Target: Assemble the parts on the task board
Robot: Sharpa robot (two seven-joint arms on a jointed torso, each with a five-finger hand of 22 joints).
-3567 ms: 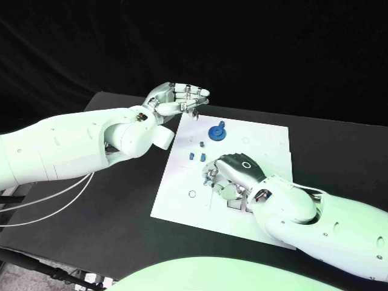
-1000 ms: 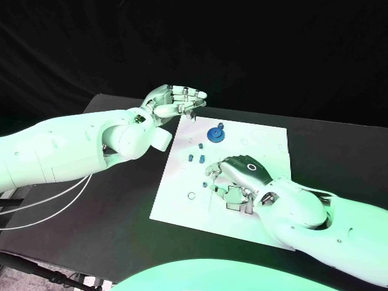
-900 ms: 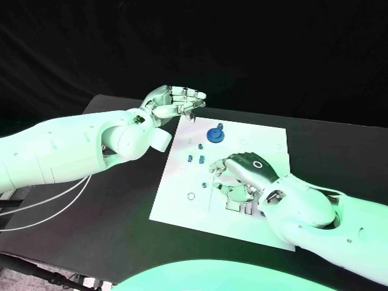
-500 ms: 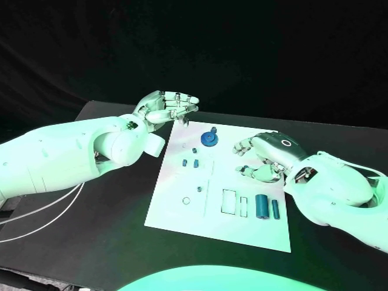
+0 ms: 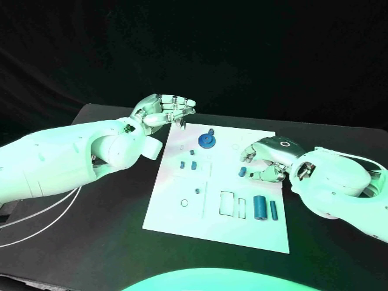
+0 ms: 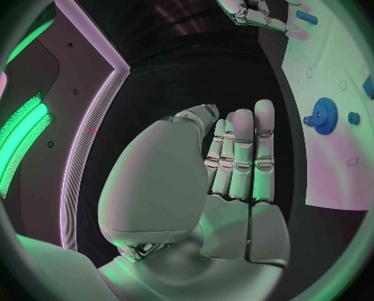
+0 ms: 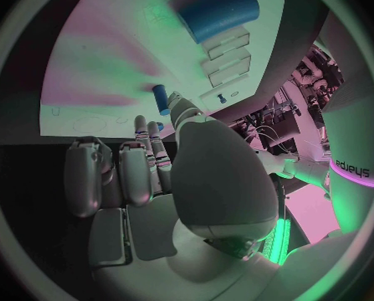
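While your right hand (image 5: 265, 159) has its open fingers around a small blue peg (image 5: 243, 172), most parts lie loose on the board (image 5: 190, 219) (gear (image 5: 207, 140) at 12 o'clock); left hand (image 5: 165, 109) is curled on nothing.

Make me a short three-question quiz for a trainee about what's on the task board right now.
1. True or false: the blue gear lies on the black table, off the task board.
2. Multiple choice: whose fingers are right at the small blue part near the board's middle? A) left hand B) right hand C) neither hand
3. Short answer: how many blue cylinders lie side by side next to the rectangular outlines on the board?

Key: 1 false, the gear is on the board; 2 B; 3 two.
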